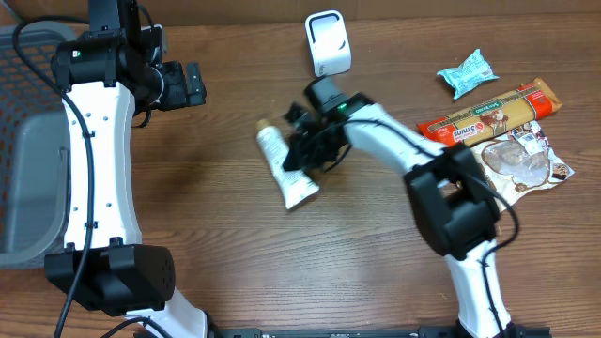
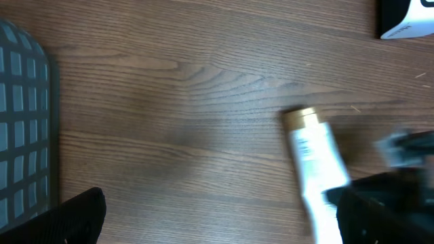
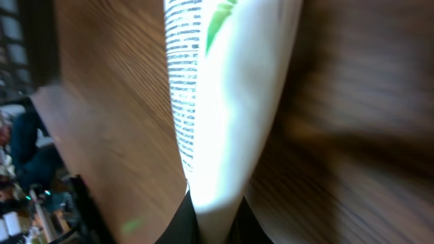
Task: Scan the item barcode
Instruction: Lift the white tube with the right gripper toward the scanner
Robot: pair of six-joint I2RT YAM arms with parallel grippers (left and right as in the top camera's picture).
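Contact is made by the right gripper [image 1: 302, 152] on the white tube [image 1: 280, 161], which is pinched between its closed fingers and is being lifted off the wooden table [image 1: 235, 253] near the middle. The left gripper [image 1: 192, 84] is spread wide open, well apart.

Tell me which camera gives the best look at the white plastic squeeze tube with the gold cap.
Overhead: the white plastic squeeze tube shows nearly whole, cap to crimped end. Left wrist catches it blurred, lower end hidden. Right wrist sees only a close strip of its printed body.
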